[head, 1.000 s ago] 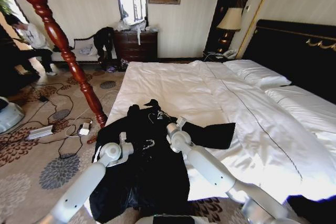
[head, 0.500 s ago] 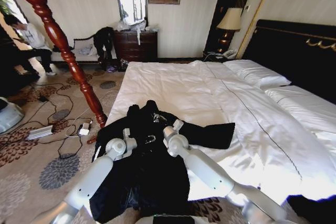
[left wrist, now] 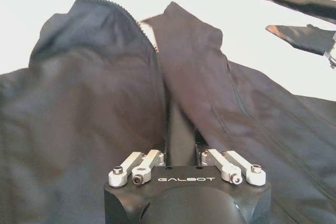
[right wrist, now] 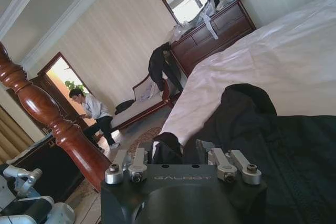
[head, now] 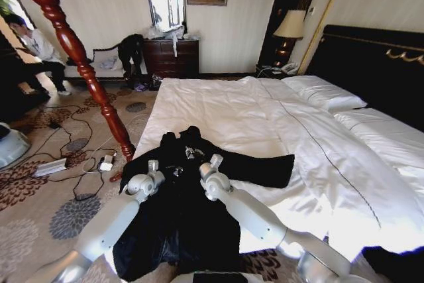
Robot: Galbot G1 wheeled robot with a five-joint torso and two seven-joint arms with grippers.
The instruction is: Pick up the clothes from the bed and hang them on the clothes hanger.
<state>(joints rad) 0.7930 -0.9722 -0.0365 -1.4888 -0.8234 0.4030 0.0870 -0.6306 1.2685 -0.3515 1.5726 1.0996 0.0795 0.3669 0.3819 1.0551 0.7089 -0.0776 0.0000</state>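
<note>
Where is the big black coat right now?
In the head view the black coat lies spread on the near left corner of the white bed, under the left gripper and right gripper, beside the reddish-brown coat stand.

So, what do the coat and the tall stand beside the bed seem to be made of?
The coat: soft dark woven fabric, probably synthetic, matte with a faint sheen; it folds and creases loosely. The stand: turned wood, reddish-brown and glossy, with bright highlights along its rounded spindle.
</note>
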